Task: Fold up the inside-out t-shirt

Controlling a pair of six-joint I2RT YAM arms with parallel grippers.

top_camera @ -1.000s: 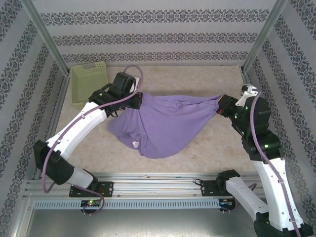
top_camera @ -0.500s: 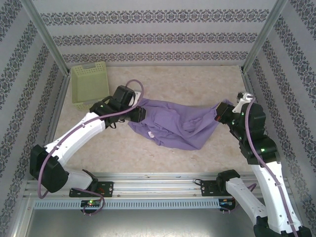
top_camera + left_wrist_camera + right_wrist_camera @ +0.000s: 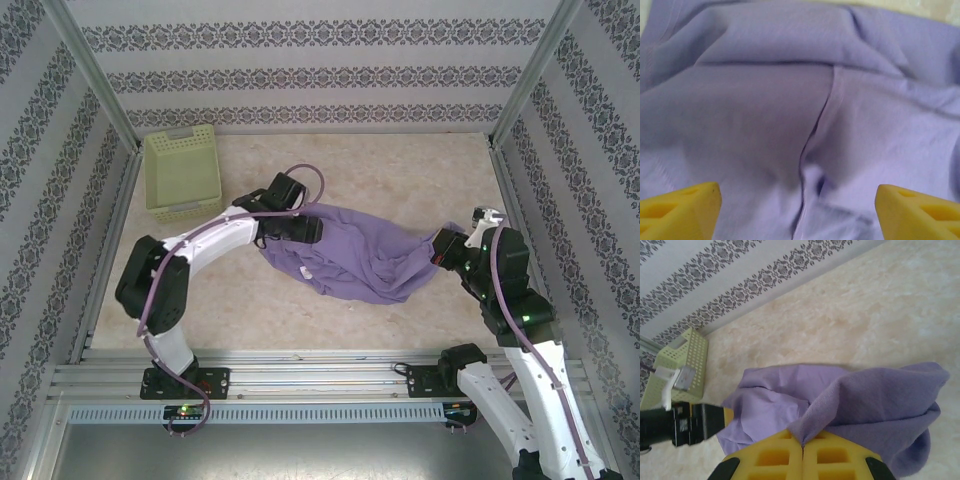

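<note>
Shows shirt (image 3: 350, 260) no longer stretched aloft — slumped now in a crumpled heap on mid-table (image 3: 400, 170). Above a seam, left gripper (image 3: 795, 207) just sprung apart, holding nothing; opposite, right gripper (image 3: 802, 442) pinched shut on a shirt corner. Reads as a lay-down before flattening — no fold yet made. Far-left corner: basket (image 3: 182, 172), apart from shirt, nothing visible inside.

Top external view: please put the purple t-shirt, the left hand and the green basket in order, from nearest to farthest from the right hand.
1. The t-shirt: its right end is pinched in the right hand itself.
2. The left hand: across the cloth, over its left end.
3. The basket: in the far left corner, beyond the left hand.
</note>
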